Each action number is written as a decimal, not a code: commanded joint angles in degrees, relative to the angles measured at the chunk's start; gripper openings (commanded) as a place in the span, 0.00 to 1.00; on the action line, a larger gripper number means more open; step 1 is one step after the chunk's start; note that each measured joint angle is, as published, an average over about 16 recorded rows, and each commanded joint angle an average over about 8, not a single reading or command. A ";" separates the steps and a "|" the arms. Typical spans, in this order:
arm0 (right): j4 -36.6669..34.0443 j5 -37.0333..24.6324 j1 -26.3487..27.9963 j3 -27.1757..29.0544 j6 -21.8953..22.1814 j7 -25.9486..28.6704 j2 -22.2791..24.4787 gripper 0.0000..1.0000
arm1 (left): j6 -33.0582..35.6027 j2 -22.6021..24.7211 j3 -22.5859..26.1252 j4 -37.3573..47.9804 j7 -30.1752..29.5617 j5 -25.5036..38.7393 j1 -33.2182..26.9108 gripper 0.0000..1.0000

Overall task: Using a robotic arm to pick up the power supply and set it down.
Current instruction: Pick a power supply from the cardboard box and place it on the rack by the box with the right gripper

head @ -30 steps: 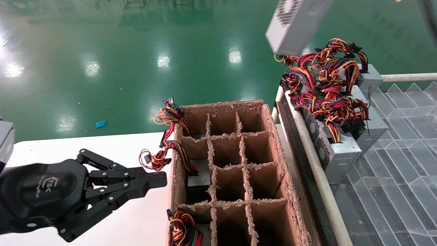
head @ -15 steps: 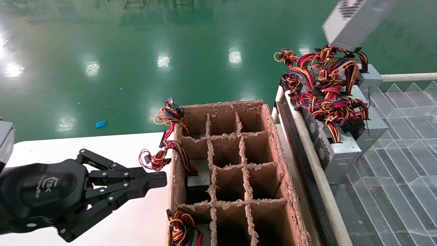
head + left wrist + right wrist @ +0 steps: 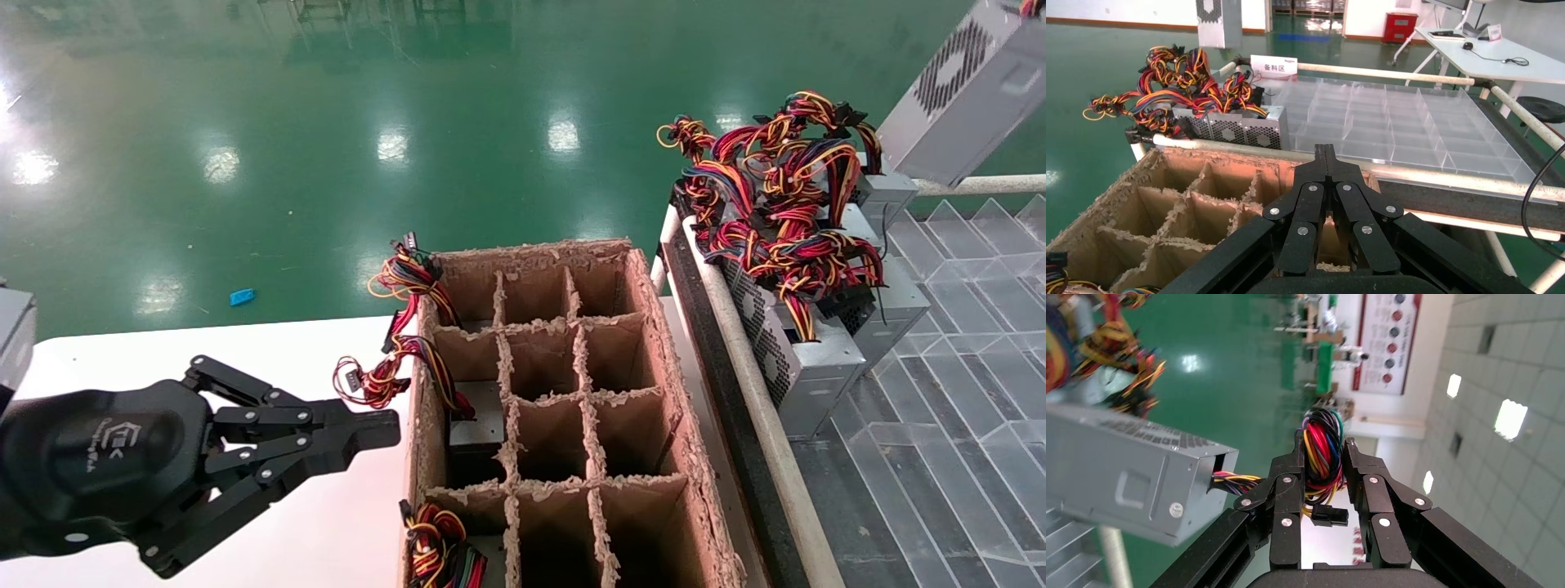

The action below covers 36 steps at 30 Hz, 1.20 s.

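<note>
My right jaws (image 3: 1322,478) pinch the wire bundle (image 3: 1322,447), so the power supply (image 3: 964,94) hangs aloft; my left jaws (image 3: 359,433) rest pressed together over the desk (image 3: 245,351).

A white sign (image 3: 1273,64) on the rail is showing "备料区". The white logo on the left gripper (image 3: 384,429) is possibly reading "CTEK", too small to confirm.
</note>
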 commanded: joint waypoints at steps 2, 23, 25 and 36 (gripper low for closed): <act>-0.06 -0.36 -1.91 0.25 0.74 0.95 0.93 0.00 | 0.00 0.00 0.00 0.00 0.00 0.00 0.00 0.00; -0.98 0.76 -14.25 1.74 7.57 5.21 2.40 0.00 | 0.00 0.00 0.00 0.00 0.00 0.00 0.00 0.00; -1.20 0.73 -15.05 1.77 8.19 5.41 2.23 0.00 | 0.00 0.00 0.00 0.00 0.00 0.00 0.00 0.00; -2.53 0.56 -16.49 2.26 10.60 5.31 1.84 0.00 | 0.00 0.00 0.00 0.00 0.00 0.00 0.00 0.00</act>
